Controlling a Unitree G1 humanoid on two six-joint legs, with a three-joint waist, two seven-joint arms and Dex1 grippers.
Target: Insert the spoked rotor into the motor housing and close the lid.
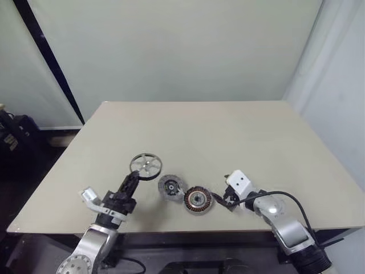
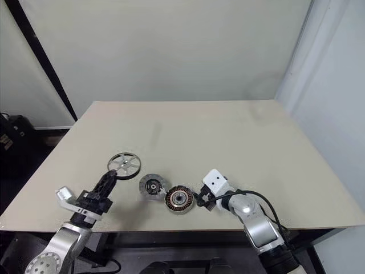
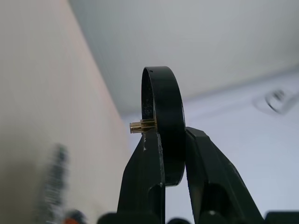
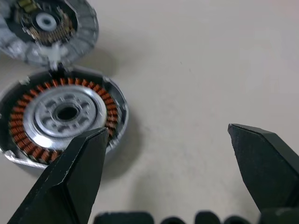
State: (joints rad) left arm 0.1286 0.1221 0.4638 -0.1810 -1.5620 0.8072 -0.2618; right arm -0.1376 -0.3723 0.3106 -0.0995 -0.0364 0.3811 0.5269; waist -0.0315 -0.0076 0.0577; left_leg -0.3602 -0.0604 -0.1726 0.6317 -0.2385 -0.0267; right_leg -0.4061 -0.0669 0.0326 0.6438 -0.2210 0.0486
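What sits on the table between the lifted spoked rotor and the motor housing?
The lid lies flat between the spoked rotor and the motor housing, seen in both eye views.

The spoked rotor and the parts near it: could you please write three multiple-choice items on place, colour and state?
1. Where is the spoked rotor?
A. In the left end effector, off the table
B. Inside the motor housing
C. Under the lid

2. What colour are the motor housing windings?
A. Blue
B. Copper-orange
C. Green

3. How is the right end effector?
A. Shut on the lid
B. Holding the rotor
C. Open, holding nothing

Key: 1 A, fingers clamp its rim; 2 B, right wrist view shows orange coils; 3 C, fingers stand apart beside the housing, lid untouched.
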